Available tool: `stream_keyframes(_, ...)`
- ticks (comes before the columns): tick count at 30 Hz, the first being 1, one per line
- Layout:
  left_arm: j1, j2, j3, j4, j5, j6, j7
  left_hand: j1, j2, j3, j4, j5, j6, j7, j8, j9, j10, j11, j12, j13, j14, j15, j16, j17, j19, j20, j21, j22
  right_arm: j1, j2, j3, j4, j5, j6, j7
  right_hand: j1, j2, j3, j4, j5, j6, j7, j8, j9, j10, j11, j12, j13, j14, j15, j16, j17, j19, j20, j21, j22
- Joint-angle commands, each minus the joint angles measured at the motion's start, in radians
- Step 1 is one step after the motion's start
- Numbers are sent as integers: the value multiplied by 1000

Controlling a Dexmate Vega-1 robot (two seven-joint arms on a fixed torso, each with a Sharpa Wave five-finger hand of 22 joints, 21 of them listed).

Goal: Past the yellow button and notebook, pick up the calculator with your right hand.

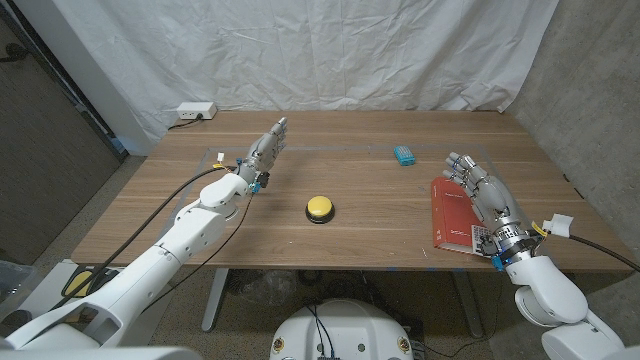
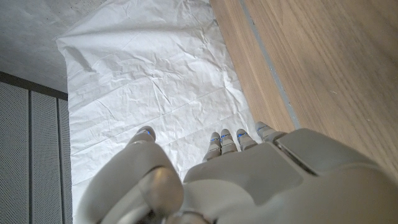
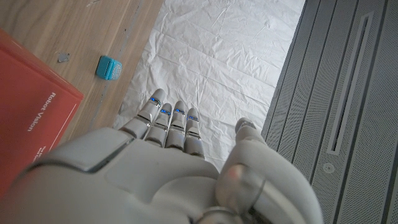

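At the far left edge of the counter (image 1: 150,215) a white power strip (image 1: 195,111) lies against the white sheet backdrop (image 1: 300,50). Nearer, the left robot hand (image 1: 263,152) is raised over the left part of the wooden surface, fingers straight and pointing toward the backdrop, holding nothing; the left wrist view shows its fingertips (image 2: 229,140) side by side with the thumb set apart, over the wood and the sheet.

In the middle of the counter sits the yellow button (image 1: 319,208) on its dark base, well apart from both hands.

Farther back and to the right lies the calculator (image 1: 404,154) (a small teal block, its keys too small to make out), resting on the wood beyond the button and beyond the notebook. It also appears in the right wrist view (image 3: 109,67), apart from the book's corner and ahead of the fingertips, untouched.

The red notebook (image 1: 452,220) lies flat near the front right edge; white lettering runs along its cover in the right wrist view (image 3: 31,118).

The right robot hand (image 1: 480,188) hovers over the right side of the notebook, fingers extended toward the backdrop and slightly spread, empty. Its fingertips (image 3: 166,115) lie close together with the thumb apart.
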Motion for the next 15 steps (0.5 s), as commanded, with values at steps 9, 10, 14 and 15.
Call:
stream_keyframes(9,26,21,-3,-81,21,28,49,21,2,2,-8,-7,21,15,9,2,8,18,3,1,11,5,3,5,10,-66,-4,2,-104,53,77,-45,-63,20,5,6,1,4,-7,0,8,-3,0,3,9,-1,2,6,7,-5,3,3,13,-7,-5,2)
stream_keyframes(10,27,23,-4,-84,20,29,48,21,2,1,-8,-7,20,14,8,2,8,18,3,1,11,4,3,5,10,-66,-4,2,-106,59,78,-43,-65,28,6,6,1,4,-7,0,9,-3,0,3,9,-1,2,6,7,-5,3,3,13,-7,-5,2)
stream_keyframes(14,31,21,-5,-93,16,34,54,23,2,1,-8,-8,20,14,8,2,7,12,2,1,10,2,2,5,9,-67,-5,2,-114,89,80,-32,-83,69,8,7,2,5,-8,1,11,-5,1,3,9,-1,1,6,10,-9,3,3,16,-9,-6,2)
stream_keyframes(15,30,23,-3,-93,17,35,49,23,3,1,-8,-8,21,13,8,2,6,13,2,1,10,2,2,5,8,-66,-5,2,-114,97,79,-28,-88,82,9,8,2,5,-9,1,16,-6,2,3,9,-1,1,6,13,-10,4,3,19,-11,-6,2)
